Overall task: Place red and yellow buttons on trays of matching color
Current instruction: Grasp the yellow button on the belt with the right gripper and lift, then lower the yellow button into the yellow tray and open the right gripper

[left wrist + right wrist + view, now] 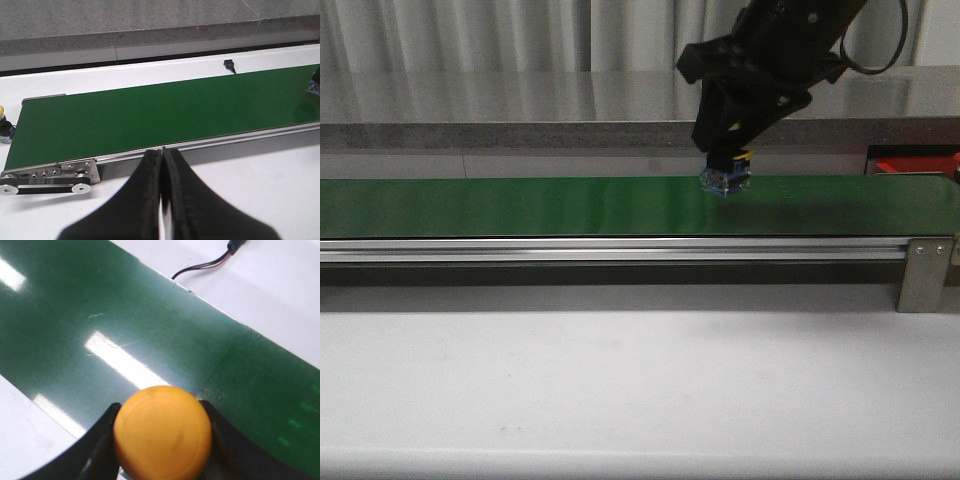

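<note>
Gripping a yellow button [162, 432] over the green belt [520, 205], right fingers [220, 440] clamp it; left fingers [147, 195] pressed together.

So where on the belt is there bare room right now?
The green belt is bare from its left end up to the right end effector, which grips the yellow button. The short stretch right of it is also free.
</note>
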{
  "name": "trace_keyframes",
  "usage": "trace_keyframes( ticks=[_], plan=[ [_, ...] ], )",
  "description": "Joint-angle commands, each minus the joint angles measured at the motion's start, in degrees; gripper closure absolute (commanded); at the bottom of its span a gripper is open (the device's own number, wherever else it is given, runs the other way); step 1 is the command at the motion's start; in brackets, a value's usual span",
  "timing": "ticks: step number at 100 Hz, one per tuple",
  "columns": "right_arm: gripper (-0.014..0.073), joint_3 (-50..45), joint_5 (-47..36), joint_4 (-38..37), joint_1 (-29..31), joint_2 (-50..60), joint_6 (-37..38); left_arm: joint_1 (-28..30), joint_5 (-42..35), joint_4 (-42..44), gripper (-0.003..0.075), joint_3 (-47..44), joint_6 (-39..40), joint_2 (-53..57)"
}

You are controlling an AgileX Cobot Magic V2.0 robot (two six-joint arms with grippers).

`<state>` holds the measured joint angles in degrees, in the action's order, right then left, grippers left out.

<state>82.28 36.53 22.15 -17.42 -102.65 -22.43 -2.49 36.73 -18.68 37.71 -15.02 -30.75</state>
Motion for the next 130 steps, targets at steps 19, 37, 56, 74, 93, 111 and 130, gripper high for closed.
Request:
trace_keyframes(
  ticks=[19,37,56,74,93,111,130],
  plan=[
    [0.0476,-7.1,-5.4,1.3,5.5,12.0,0.3,-0.5,-4.1,-1.1,0.0741,1.4,0.5,-0.1],
    [0.0476,-11.8,-5.9,1.9,12.6,16.1,0.4,-0.5,-4.1,-1.1,0.0741,1.4,0.5,-0.1],
    [0.0476,-13.4,-5.8,1.9,22.0,17.3,1.8,-0.5,-4.1,-1.1,0.0741,1.4,0.5,-0.1],
    [0.0476,-13.4,-7.2,1.9,29.6,17.3,1.8,-0.5,-4.1,-1.1,0.0741,1.4,0.5,-0.1],
    [0.0476,-13.5,-9.4,1.9,36.0,17.0,1.8,-0.5,-4.1,-1.1,0.0741,1.4,0.5,-0.1],
    [0.0476,-13.5,-11.1,1.9,41.0,16.8,1.8,-0.5,-4.1,-1.1,0.0741,1.4,0.5,-0.1],
    [0.0476,-13.5,-11.7,2.8,43.6,13.4,1.9,-0.5,-4.1,-1.1,0.0741,1.4,0.5,-0.1]
  ],
)
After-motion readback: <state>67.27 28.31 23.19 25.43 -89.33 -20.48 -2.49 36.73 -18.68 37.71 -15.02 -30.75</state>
